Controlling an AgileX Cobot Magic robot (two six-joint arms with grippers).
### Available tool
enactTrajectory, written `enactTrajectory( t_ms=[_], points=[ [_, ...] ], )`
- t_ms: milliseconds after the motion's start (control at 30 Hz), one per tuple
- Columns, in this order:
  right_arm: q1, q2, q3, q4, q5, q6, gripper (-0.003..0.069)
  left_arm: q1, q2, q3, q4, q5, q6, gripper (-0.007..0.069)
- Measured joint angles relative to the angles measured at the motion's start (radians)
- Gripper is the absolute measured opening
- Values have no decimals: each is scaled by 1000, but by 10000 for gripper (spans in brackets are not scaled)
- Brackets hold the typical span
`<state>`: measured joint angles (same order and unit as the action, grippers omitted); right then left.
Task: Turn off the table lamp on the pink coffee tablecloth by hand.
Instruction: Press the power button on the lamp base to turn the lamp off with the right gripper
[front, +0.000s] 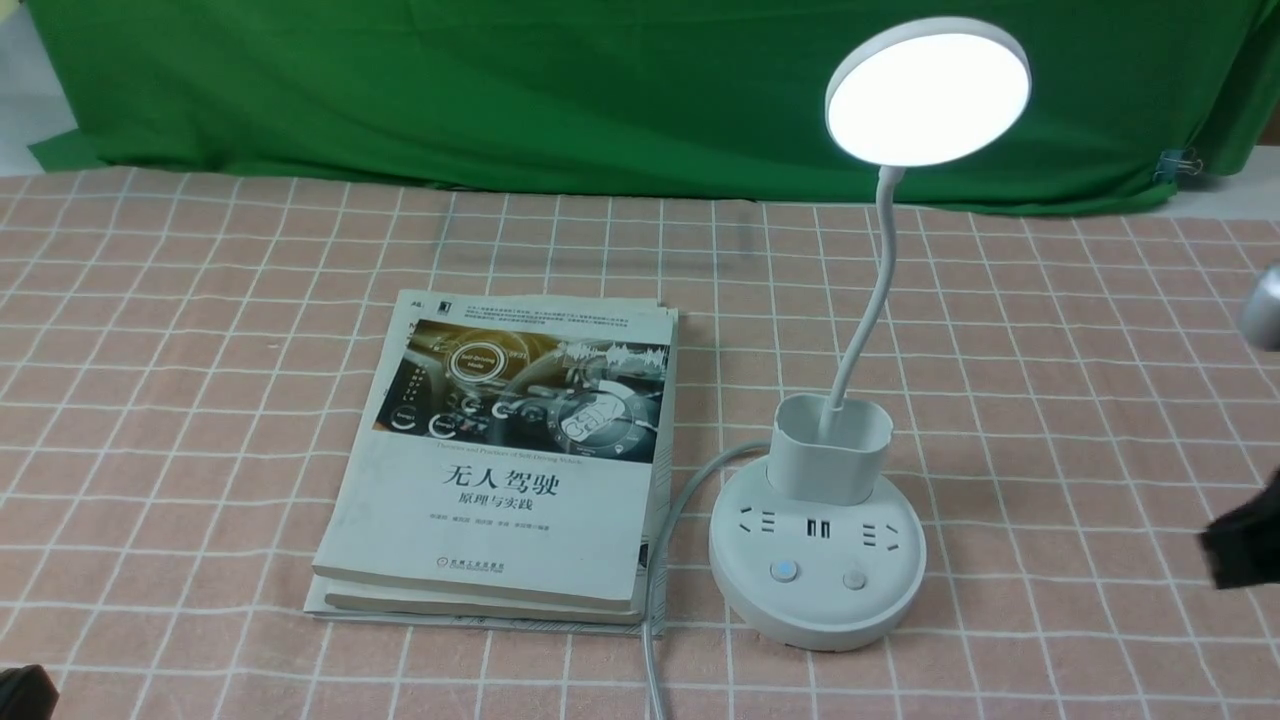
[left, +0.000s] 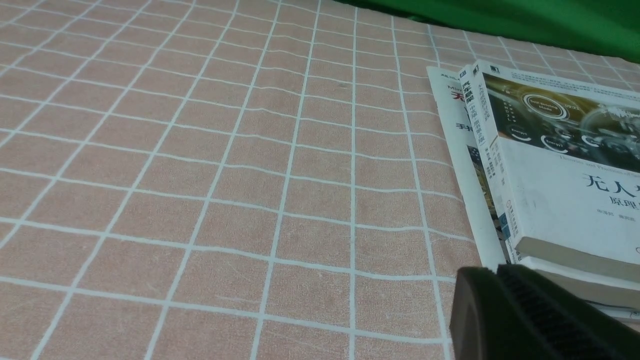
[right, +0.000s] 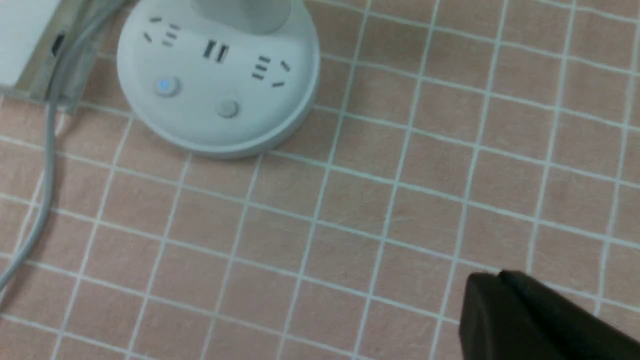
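The white table lamp (front: 815, 560) stands on the pink coffee tablecloth (front: 200, 400), right of centre. Its round disc head (front: 928, 90) is lit. Its base carries a blue-lit button (front: 784, 571) and a grey button (front: 853, 579). The base also shows in the right wrist view (right: 215, 100), with both buttons. My right gripper (right: 500, 276) is nearly shut, most likely on something, above bare cloth and apart from the base; it shows at the front view's right edge (front: 1240, 545). My left gripper (left: 497, 271) is shut and empty, near the books' corner, far from the lamp.
A stack of white books (front: 510, 460) lies left of the lamp, also in the left wrist view (left: 565, 165). The lamp's grey cord (front: 655, 600) runs between books and base toward the front edge. A green cloth backdrop (front: 500, 80) hangs behind.
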<state>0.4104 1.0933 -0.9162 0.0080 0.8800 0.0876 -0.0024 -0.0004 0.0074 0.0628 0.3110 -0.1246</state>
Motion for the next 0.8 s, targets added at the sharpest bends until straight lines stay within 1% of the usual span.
enactTrajectory(
  t_ms=[33,67,100,167,200,267,533,800],
  points=[
    [29,57,-17,5,-3,-1,42,0,0,0,0,0,0,6],
    [35,80,-20,6,-3,-3,42,0,0,0,0,0,0,6],
    [88,167,-40,14,-14,-16,41,0,0,0,0,0,0,6],
    [147,257,-65,20,-34,-29,41,0,0,0,0,0,0,6],
    [152,267,-68,22,-34,-31,41,0,0,0,0,0,0,6],
    [189,388,-107,29,-51,-50,41,0,0,0,0,0,0,6],
    [198,624,-242,63,-94,-98,41,0,0,0,0,0,0,6],
    [198,668,-313,70,-96,-106,41,0,0,0,0,0,0,6]
  ],
)
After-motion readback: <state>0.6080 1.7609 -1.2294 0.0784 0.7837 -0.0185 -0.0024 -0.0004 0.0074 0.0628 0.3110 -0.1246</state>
